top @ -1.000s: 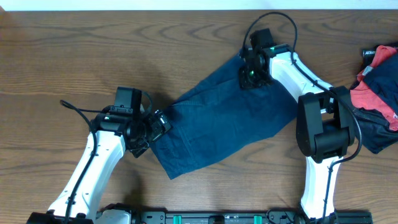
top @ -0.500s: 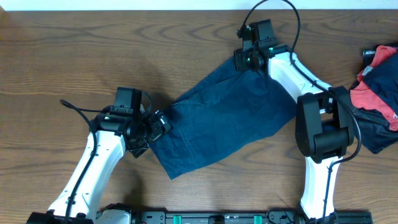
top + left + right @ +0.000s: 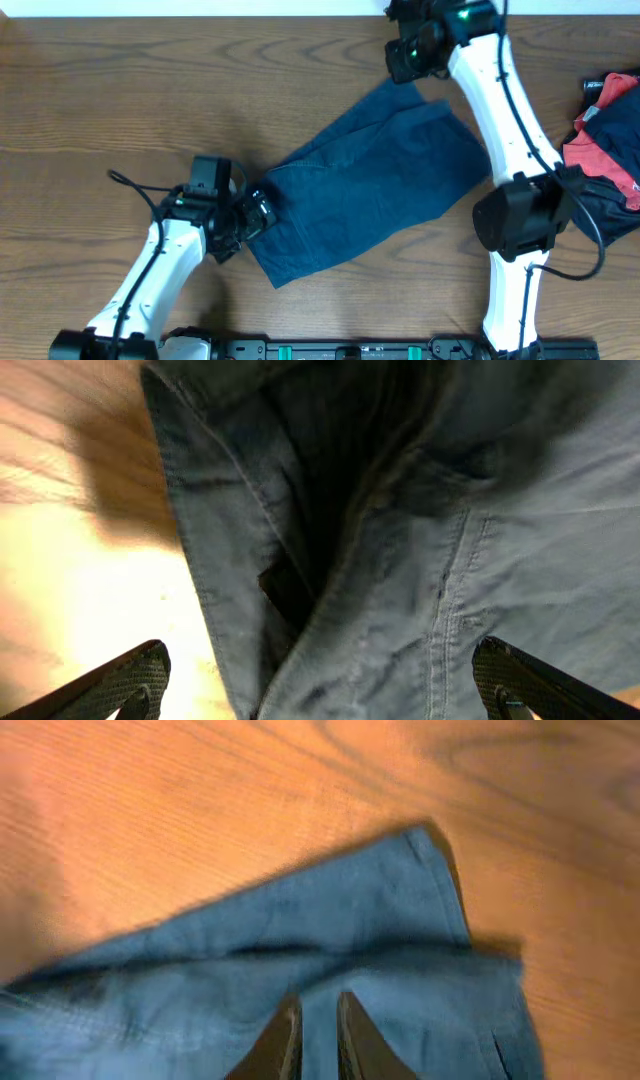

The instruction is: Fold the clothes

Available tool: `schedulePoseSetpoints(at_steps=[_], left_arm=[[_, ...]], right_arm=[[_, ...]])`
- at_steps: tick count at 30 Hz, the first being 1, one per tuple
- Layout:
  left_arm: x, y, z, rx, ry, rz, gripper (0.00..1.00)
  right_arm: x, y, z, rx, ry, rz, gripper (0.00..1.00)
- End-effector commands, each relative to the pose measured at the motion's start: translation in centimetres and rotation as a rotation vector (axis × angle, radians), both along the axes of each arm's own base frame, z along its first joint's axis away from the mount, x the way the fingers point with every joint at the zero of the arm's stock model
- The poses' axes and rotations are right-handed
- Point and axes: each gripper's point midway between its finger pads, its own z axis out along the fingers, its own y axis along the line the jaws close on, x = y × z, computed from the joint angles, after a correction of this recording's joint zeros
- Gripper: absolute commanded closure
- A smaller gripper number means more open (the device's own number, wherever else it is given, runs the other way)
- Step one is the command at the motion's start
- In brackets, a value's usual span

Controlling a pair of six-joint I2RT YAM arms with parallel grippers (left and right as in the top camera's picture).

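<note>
Shorts (image 3: 370,190) spread flat mid-frame on wood table (image 3: 100,100), slanting lower left to upper right. Left gripper (image 3: 250,212) at their left edge, fingers (image 3: 130,680) spread wide. Right gripper (image 3: 410,50) at frame top, above upper corner; fingers (image 3: 283,1040) nearly together, holding nothing.

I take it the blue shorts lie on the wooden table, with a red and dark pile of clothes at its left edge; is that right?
Not quite: the overhead view shows the red and dark pile at the right edge. The blue shorts do lie on the wooden table.
</note>
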Motion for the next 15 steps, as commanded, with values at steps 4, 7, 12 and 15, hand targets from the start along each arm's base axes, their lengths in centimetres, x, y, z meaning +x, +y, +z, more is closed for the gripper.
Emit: schedulePoseSetpoints(at_steps=[4,7,12,15], left_arm=[[-2.5,-1.6,-3.2,-0.124,0.025,-0.032,0.02],[-2.4,-2.3,-3.4,-0.188,-0.002,-0.026,0.02],[-3.6,-2.3,-4.2,-0.214,0.029,-0.016,0.02],[-5.0,-2.4,-5.2,-0.228,0.054,-0.017,0.02]], right_arm=[[-2.3,0.8,3.2,-0.020,0.002,0.067,0.91],[-3.1,1.0,3.5,-0.023,0.019,0.081,0.91],[-4.2,1.7,3.2,-0.028,0.055,0.103,0.92],[-4.8,2.2,3.1,-0.029,0.068,0.119,0.92]])
